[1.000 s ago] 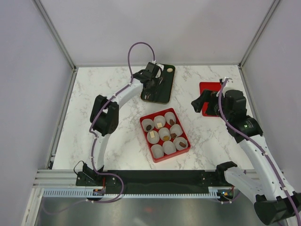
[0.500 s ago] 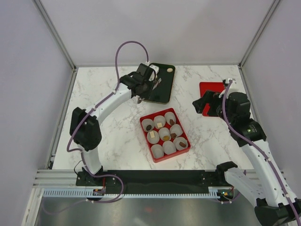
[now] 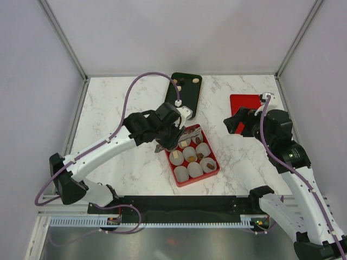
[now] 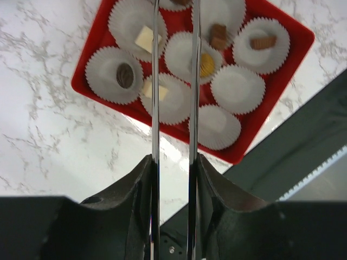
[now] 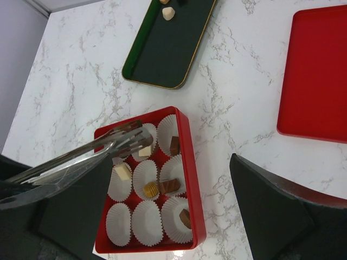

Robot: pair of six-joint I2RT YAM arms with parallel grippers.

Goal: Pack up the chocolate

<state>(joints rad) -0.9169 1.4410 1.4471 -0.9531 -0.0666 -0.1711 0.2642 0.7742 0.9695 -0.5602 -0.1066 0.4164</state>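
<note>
We've swung our left gripper (image 4: 173,184), clamped on tongs (image 4: 154,108), away from the black tray (image 3: 190,95). The chocolates (image 4: 125,76) now lie just beyond its fingers (image 4: 135,184). Our right gripper (image 3: 237,120) is spread wide.

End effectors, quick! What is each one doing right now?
Left end effector: closed on the metal tongs.
Right end effector: open, holding nothing.

red box (image 5: 191,162), frilly white paper cups (image 4: 233,89), chocolate (image 4: 125,75) in brown, cream and gold. dark green tray (image 5: 162,54) with gold rim, grey-veined white marble table (image 3: 119,103), silver tongs (image 5: 70,165).
</note>
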